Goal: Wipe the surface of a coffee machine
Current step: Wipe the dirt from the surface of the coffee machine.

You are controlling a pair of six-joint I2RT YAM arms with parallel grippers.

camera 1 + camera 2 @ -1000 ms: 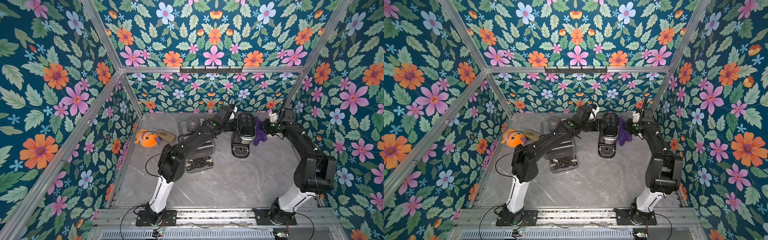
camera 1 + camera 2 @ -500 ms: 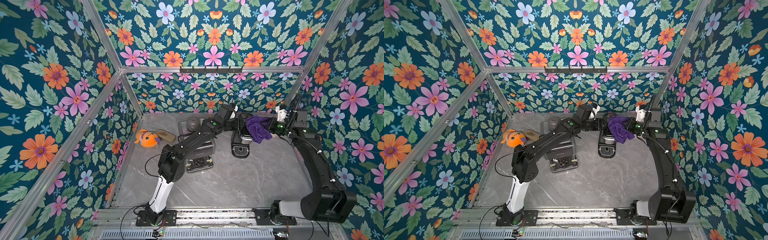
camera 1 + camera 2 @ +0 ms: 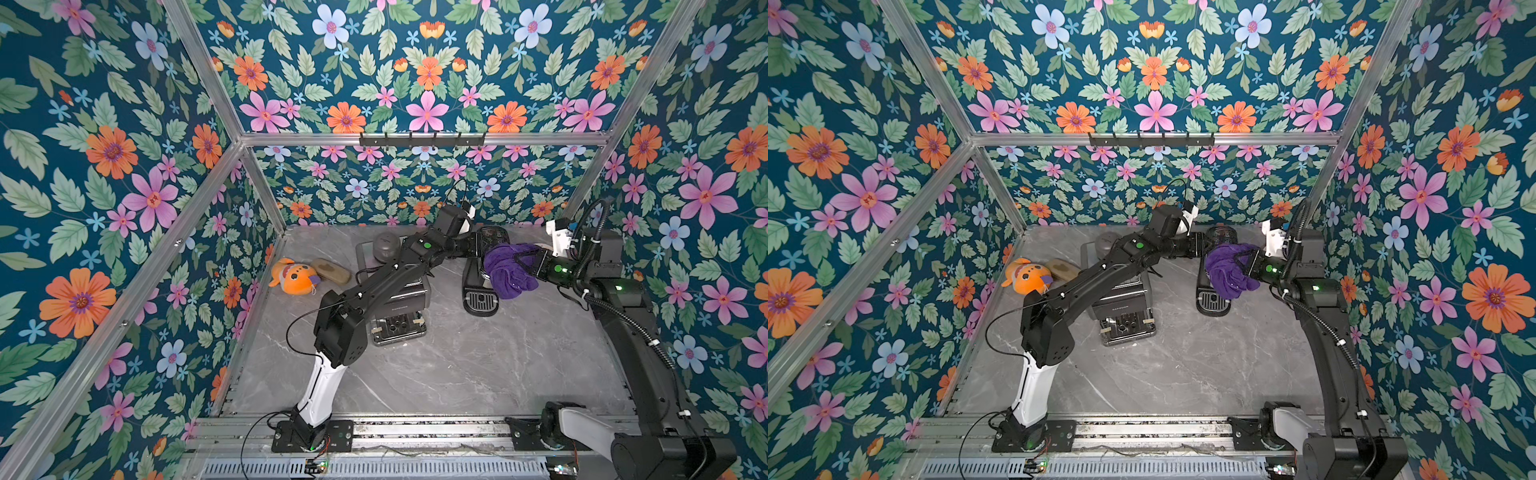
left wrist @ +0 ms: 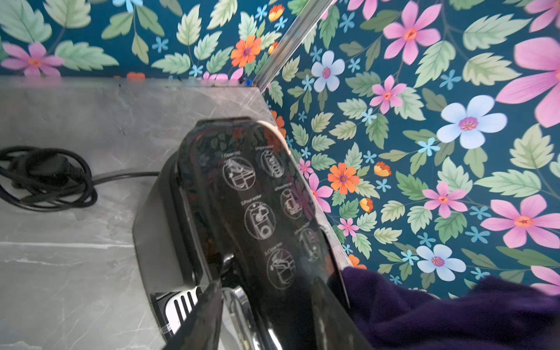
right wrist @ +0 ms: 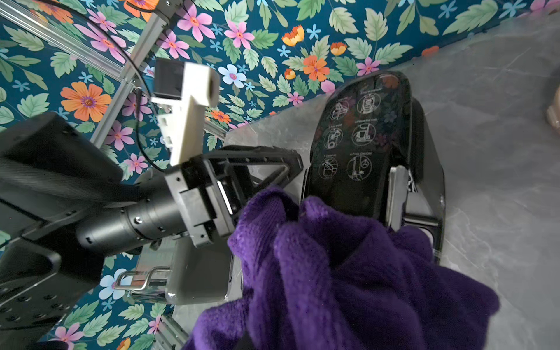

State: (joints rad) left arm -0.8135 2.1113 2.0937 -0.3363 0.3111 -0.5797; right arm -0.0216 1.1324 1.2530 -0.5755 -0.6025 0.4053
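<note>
The coffee machine (image 3: 478,293) stands right of centre in both top views, on the tabletop (image 3: 436,365). A hard sideways swipe could slide or tip it, or the purple cloth (image 3: 509,272) could snag (much of it hangs loose). The right hand (image 3: 525,266) is pinched tight on the cloth, which drapes over the machine's top. The left hand (image 3: 477,248), half spread, appears clamped on the machine's upper body.

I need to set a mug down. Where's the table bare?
Bare: the table's front half, from the black appliance and coffee machine to the front rail. Crowded: the back, with plush toy, purple cloth, both arms.
</note>
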